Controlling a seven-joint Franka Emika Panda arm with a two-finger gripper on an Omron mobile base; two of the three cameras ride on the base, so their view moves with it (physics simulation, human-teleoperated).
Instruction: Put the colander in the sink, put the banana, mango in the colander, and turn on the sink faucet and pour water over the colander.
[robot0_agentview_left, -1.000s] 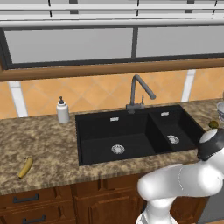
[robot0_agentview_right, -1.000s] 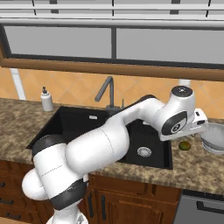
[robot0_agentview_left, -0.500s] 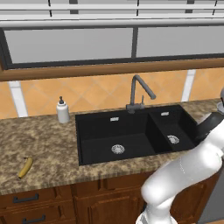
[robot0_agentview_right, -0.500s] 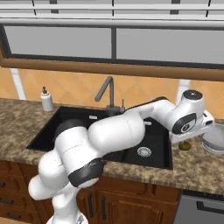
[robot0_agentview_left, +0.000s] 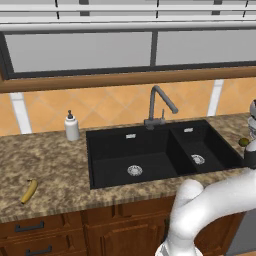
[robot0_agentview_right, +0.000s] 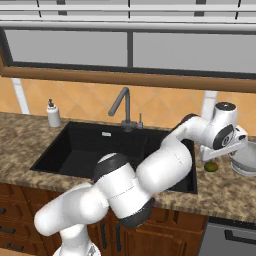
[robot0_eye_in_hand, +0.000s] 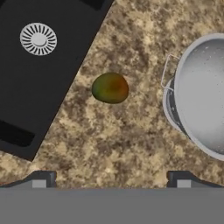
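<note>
End effector (robot0_eye_in_hand: 110, 179) wide open, empty, above the counter (robot0_eye_in_hand: 113, 140); colander (robot0_eye_in_hand: 203, 94) looks light, rigid — grip its rim.

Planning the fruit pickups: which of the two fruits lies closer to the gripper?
The mango, the olive-green fruit on the counter between the sink and the colander, below the open gripper. The banana lies far left of the sink.
</note>
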